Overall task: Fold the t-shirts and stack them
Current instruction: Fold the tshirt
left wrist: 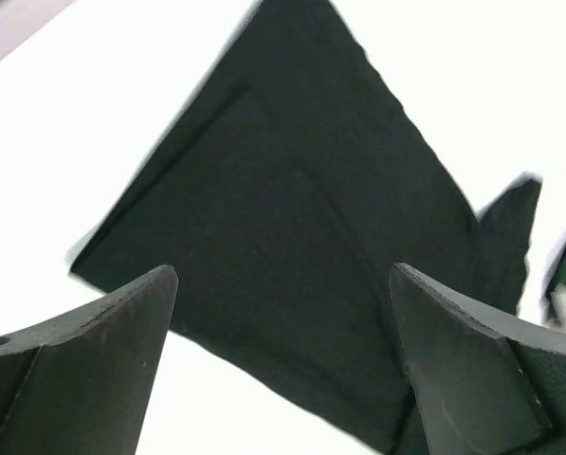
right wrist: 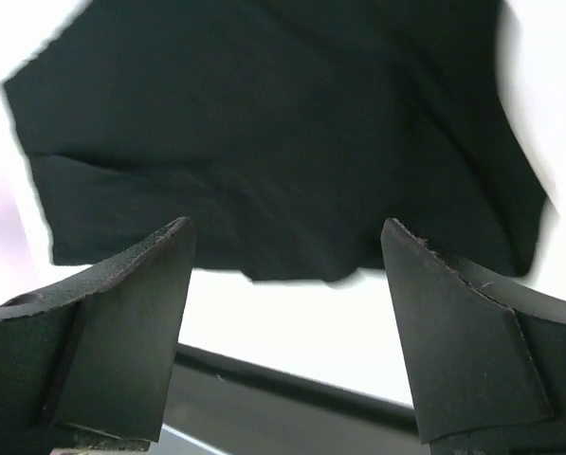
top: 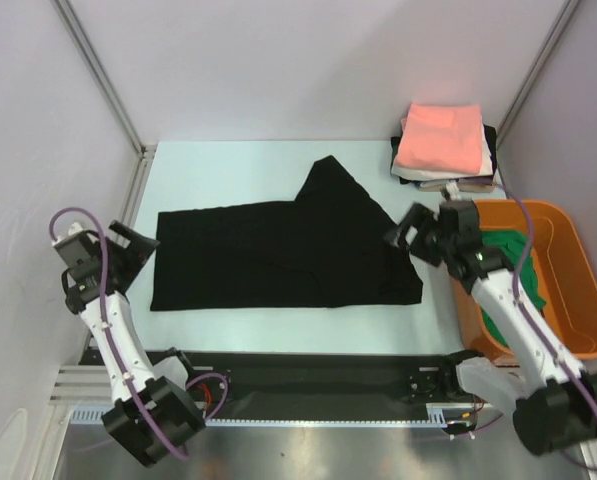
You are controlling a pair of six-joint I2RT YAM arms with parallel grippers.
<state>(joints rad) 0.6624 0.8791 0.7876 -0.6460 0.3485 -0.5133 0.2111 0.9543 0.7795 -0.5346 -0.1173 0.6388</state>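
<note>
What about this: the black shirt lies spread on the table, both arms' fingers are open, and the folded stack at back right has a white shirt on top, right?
Not quite: the top external view shows a salmon-pink shirt topping the stack, not a white one. The black shirt does lie spread on the table, and the left fingers and right fingers are open.

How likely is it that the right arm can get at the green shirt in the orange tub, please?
Probably yes: the right hand is open and empty, and the green shirt lies uncovered in the open-topped tub directly under that arm; only the tub's wall needs clearing.
</note>
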